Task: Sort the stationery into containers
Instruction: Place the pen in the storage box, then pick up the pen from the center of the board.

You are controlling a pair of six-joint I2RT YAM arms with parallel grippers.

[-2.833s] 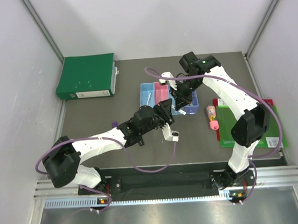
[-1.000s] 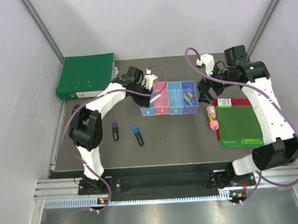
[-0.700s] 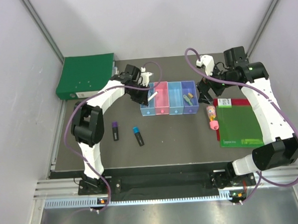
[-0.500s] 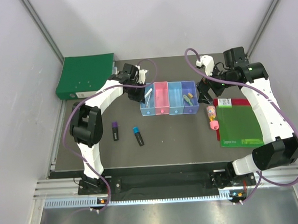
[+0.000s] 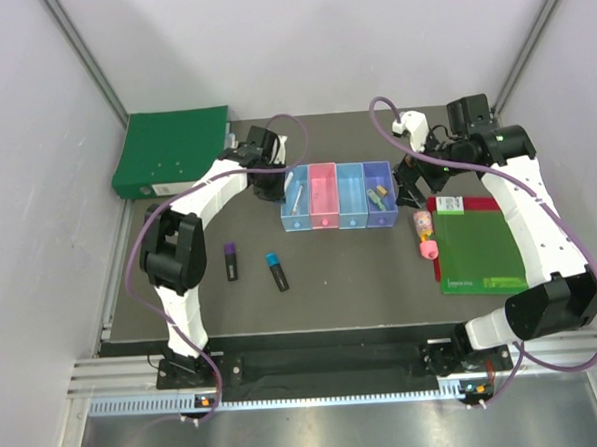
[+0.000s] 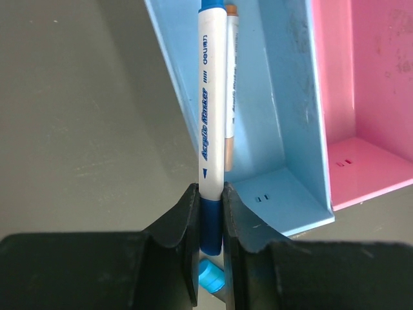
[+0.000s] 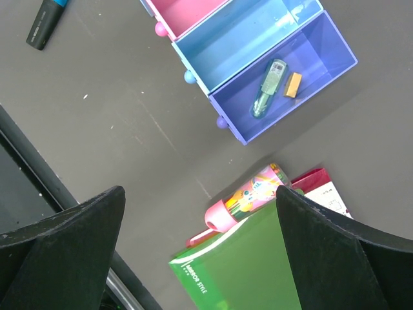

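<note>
Sorting is partly done. The purple bin [image 7: 322, 55] holds two small items [image 7: 269, 90], and the light-blue bin [image 6: 281, 103] holds a pen [image 6: 231, 77]. The right gripper [image 7: 199, 200] gapes empty. The left gripper [image 6: 210, 213] pinches a blue pen [image 6: 211, 97] over that bin's edge. Two markers [image 5: 230, 261] and a pink tube [image 5: 425, 235] lie loose.

bare table [image 5: 361, 270] before bins [image 5: 340, 224], binder [image 5: 173, 152] crowding far left

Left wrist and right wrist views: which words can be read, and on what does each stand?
"Acrylic Marker": white marker held in the left tool.
"deli": same marker, higher up; less sure.
Corner print on the green folder: "MIRROR STYLE".
Print on the white label beside it: unreadable.
</note>
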